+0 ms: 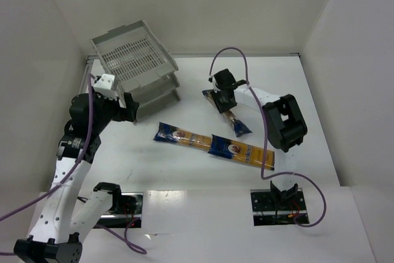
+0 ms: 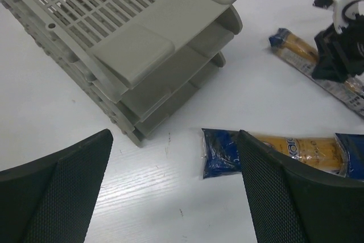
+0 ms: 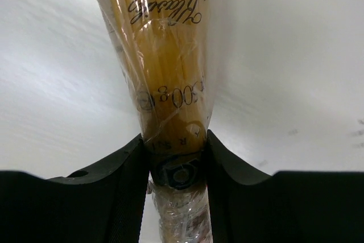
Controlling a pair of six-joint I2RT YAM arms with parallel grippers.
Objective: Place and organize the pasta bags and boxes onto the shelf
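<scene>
The grey three-tier shelf (image 1: 135, 60) (image 2: 170, 44) stands at the back left. Three pasta packets lie on the white table. One packet (image 1: 237, 124) (image 3: 165, 55) lies at the back centre, and my right gripper (image 1: 223, 93) (image 3: 175, 146) is shut on it, fingers pressed against both of its sides. Two more packets (image 1: 181, 137) (image 1: 243, 151) lie end to end across the middle. My left gripper (image 1: 126, 110) (image 2: 176, 197) hangs open just in front of the shelf, with nothing between its fingers. The blue end (image 2: 219, 152) of the nearer packet lies beside its right finger (image 2: 296, 197).
White walls close in the table on the left, back and right. The right arm's dark elbow (image 1: 284, 121) rises to the right of the packets. Purple cables loop over both arms. Bare tabletop (image 2: 142, 186) lies between the shelf's front and the packets.
</scene>
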